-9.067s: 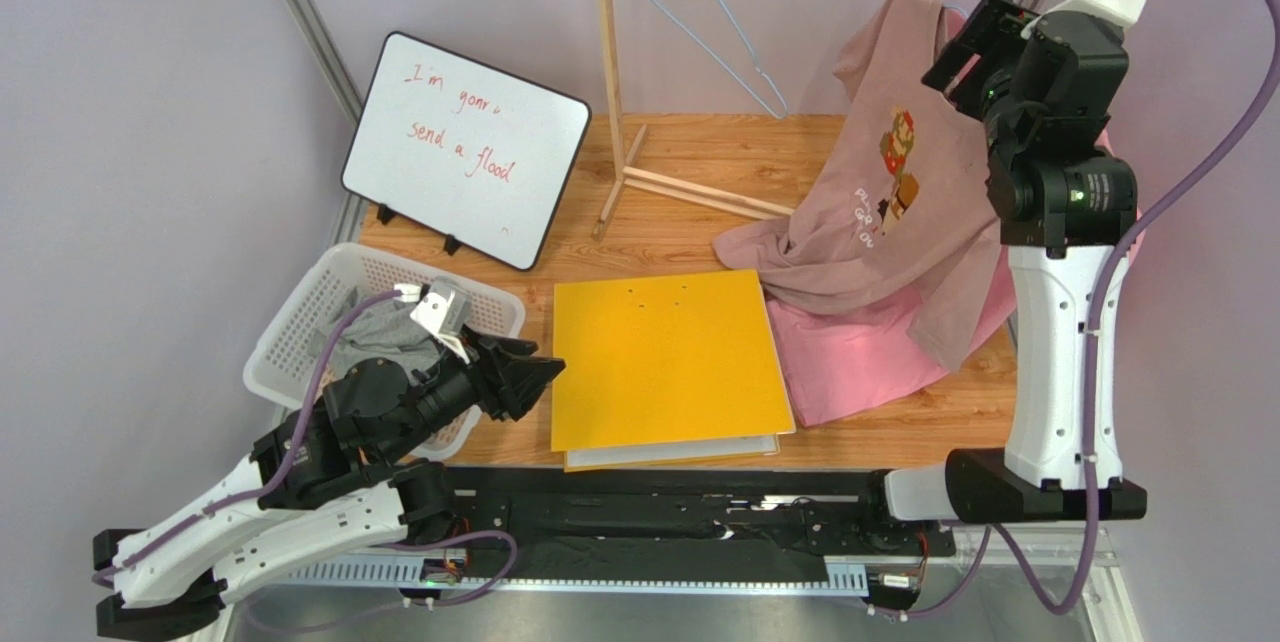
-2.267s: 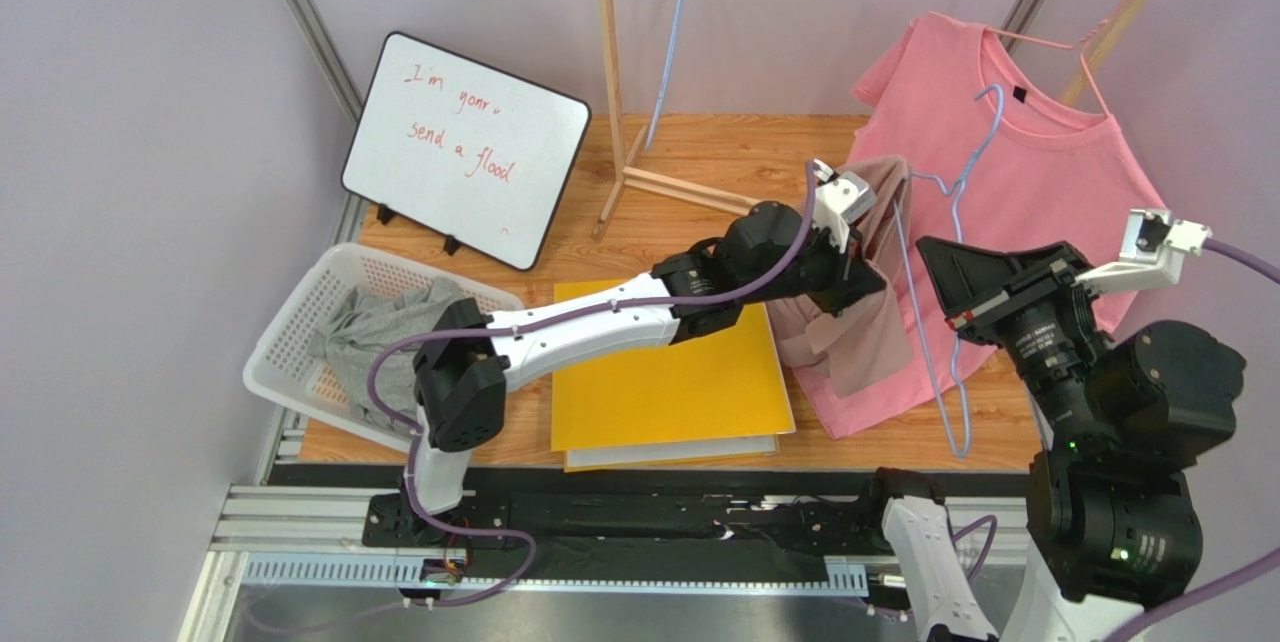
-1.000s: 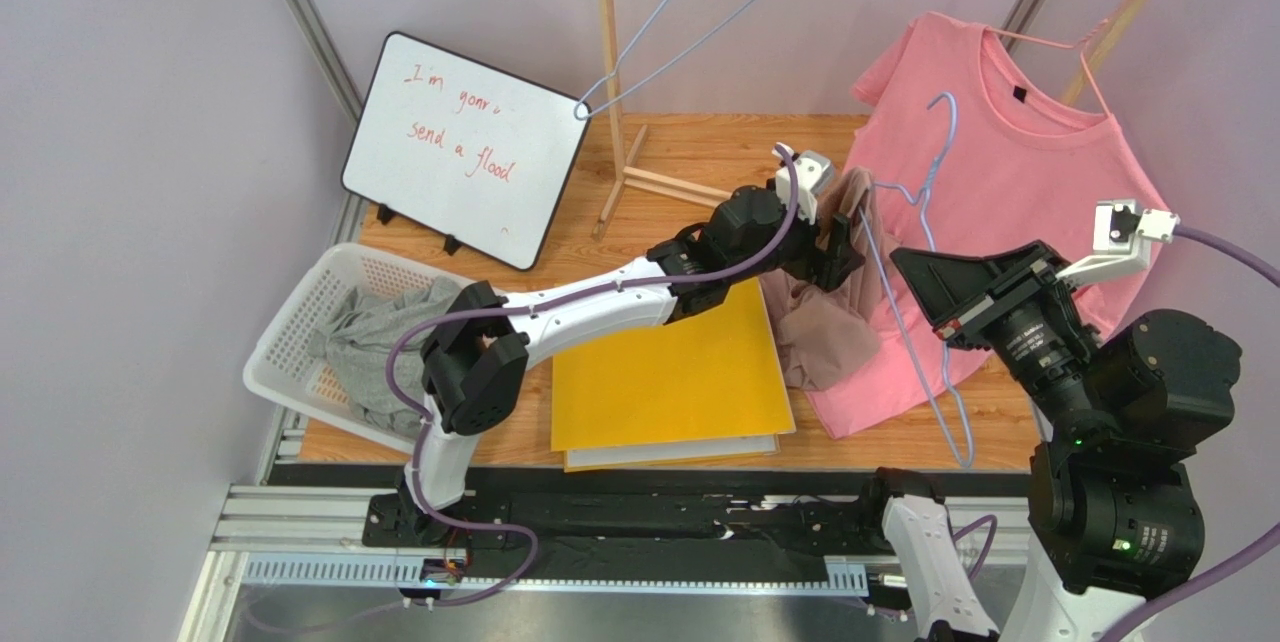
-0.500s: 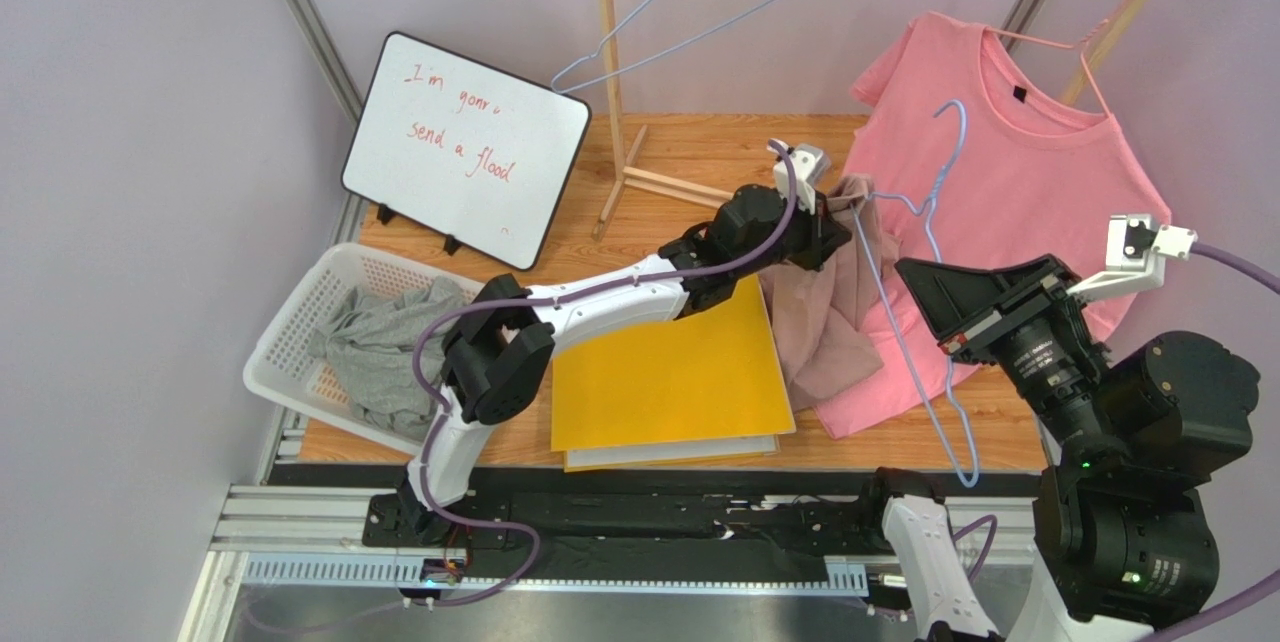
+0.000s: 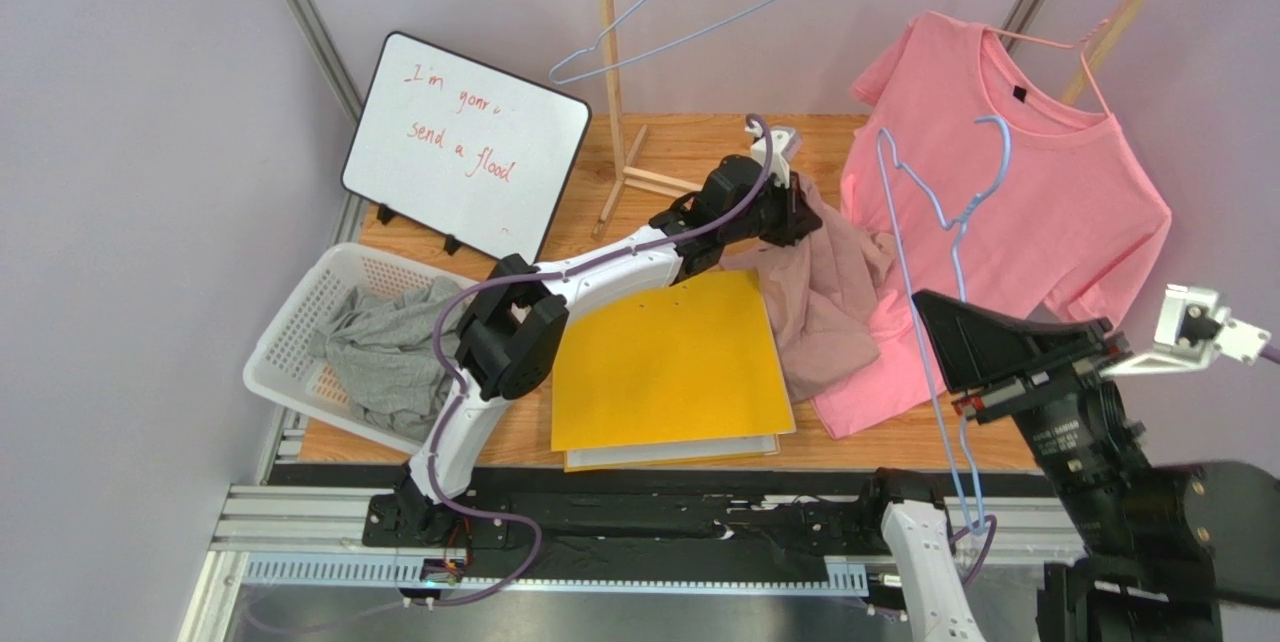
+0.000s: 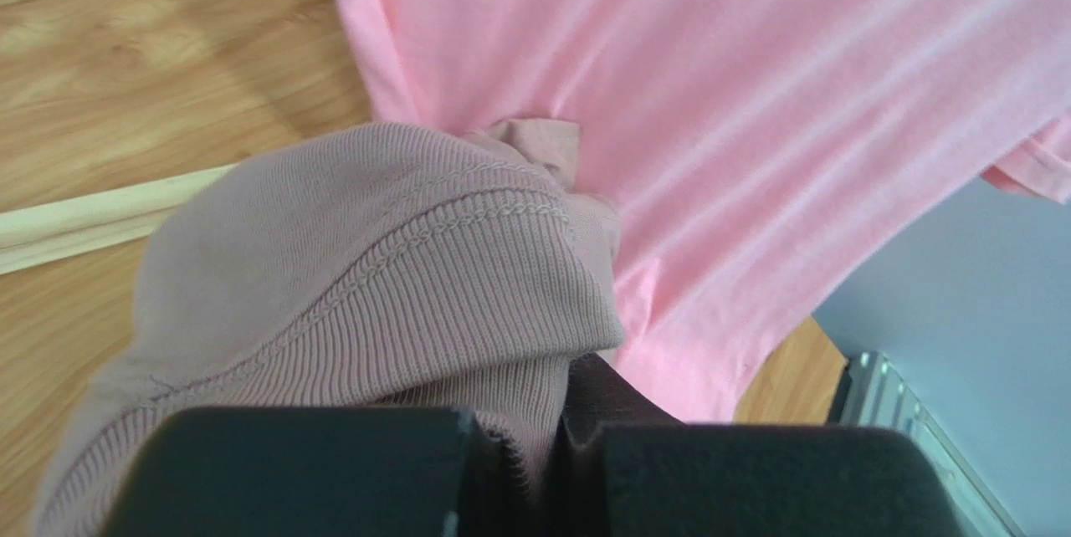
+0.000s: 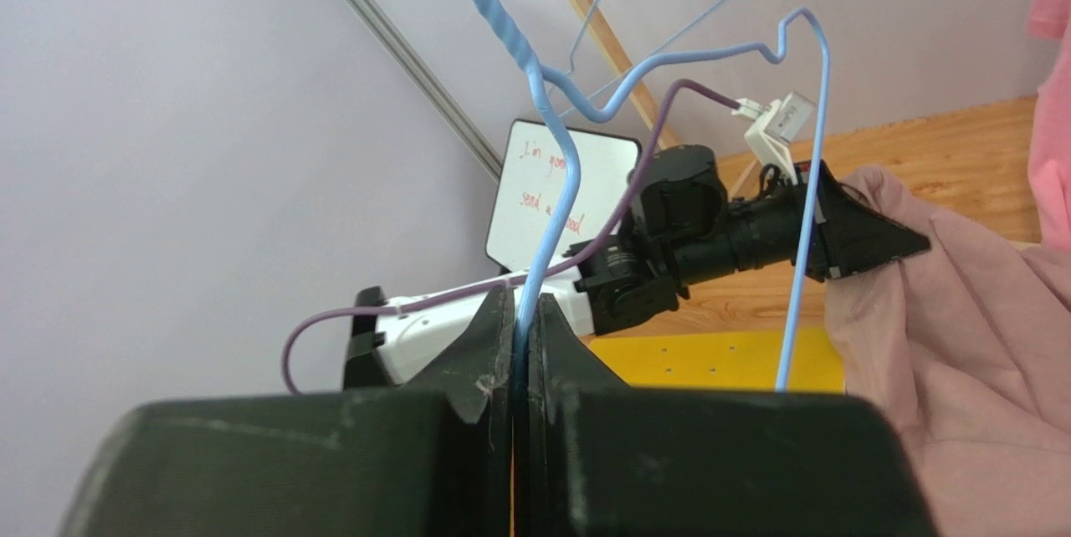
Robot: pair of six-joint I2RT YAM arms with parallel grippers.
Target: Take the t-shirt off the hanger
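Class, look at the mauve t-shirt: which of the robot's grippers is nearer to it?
Left. The left gripper is clamped on the mauve t-shirt at its ribbed edge; the right gripper sits apart at the near right, pinching the blue hanger.

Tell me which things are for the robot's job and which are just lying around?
For the job: mauve t-shirt, held by left pincer; blue hanger, held by right pincer.
Just lying about: pink t-shirt, whiteboard, yellow folder, white basket, grey clothes.
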